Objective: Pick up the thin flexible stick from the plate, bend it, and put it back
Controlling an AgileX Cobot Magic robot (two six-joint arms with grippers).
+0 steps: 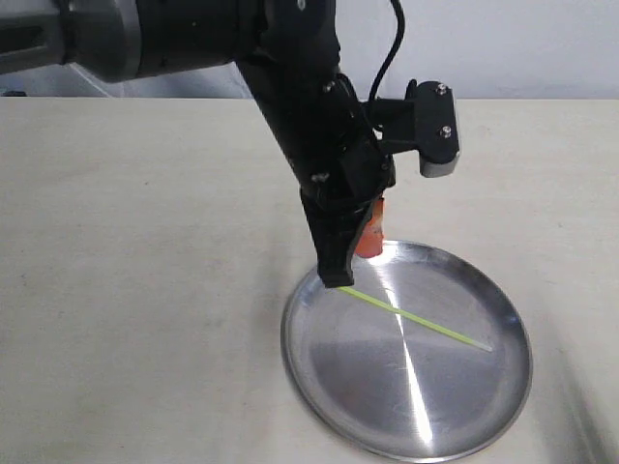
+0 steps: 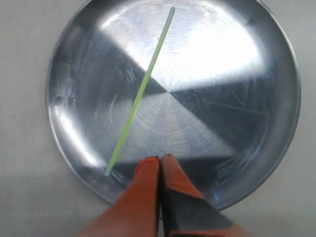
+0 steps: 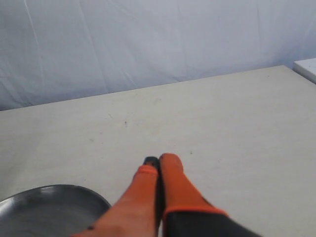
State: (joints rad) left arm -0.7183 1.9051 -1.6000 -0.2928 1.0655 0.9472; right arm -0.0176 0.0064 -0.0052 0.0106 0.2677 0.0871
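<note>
The thin flexible stick [image 1: 416, 317], yellow-green and straight, lies across the round silver plate [image 1: 437, 411]. My left gripper [image 1: 340, 278] hangs at the plate's far-left rim, just by the stick's end. In the left wrist view the stick [image 2: 140, 94] runs from close beside my fingertips to the plate's [image 2: 232, 94] other side. The left gripper [image 2: 160, 158] is shut with nothing between its orange fingers, and the stick's end lies a little to one side of them. The right gripper [image 3: 159, 159] is shut and empty above the bare table, with the plate's edge [image 3: 44, 205] beside it.
The plate sits on a pale beige table [image 1: 135, 290] with a white wall behind it. A wrist camera housing [image 1: 435, 126] juts out from the left arm above the plate. A white object's corner [image 3: 307, 66] shows at the table's far edge.
</note>
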